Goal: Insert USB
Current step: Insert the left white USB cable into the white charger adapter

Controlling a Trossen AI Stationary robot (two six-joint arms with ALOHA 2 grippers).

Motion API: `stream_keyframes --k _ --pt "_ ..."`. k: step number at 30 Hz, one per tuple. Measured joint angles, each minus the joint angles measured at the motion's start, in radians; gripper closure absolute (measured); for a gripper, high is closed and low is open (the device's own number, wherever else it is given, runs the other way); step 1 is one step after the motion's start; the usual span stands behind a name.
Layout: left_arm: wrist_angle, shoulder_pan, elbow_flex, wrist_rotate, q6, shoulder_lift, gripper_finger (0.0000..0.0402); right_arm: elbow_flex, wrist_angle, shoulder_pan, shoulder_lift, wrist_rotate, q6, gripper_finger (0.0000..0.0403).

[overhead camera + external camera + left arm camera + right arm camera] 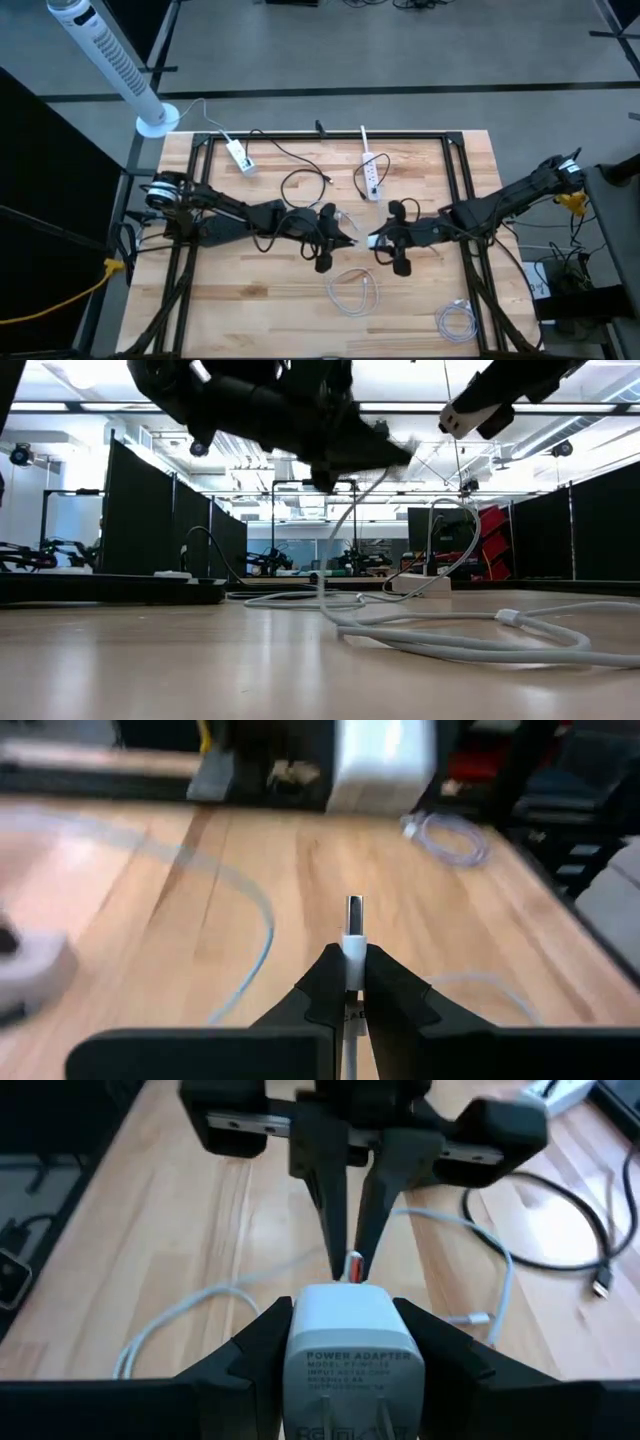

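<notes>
White power adapter [348, 1342] sits clenched in right gripper [350, 1320]; left gripper [353, 958] pinches USB plug [354, 920]. Slight misalignment could jam it against the port's rim.

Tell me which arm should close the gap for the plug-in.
Left, probably. The left gripper is shut on the USB plug, which points at the power adapter clamped in the right gripper. The right arm only needs to hold it.

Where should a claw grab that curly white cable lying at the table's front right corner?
Best guess: pinch the coiled white cable across one strand at the loop's outer edge, coming straight down from above. It lies flat on the table, so there is nothing to grip from the side.
</notes>
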Motion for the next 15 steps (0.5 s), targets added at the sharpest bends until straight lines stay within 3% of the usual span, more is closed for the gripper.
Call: stream_keyframes --k 3,7,15 --pt "0.009 -0.002 0.004 0.000 -0.010 0.013 0.0384 0.055 -0.100 0.014 0.000 -0.045 -0.108 0.0262" --pt "0.036 -0.002 0.008 0.020 -0.013 0.023 0.0384 0.090 -0.103 0.039 -0.009 -0.055 -0.263 0.0262" --pt "0.150 0.001 0.008 0.318 -0.102 0.023 0.0384 0.123 -0.091 0.046 -0.006 -0.056 -0.341 0.0262"
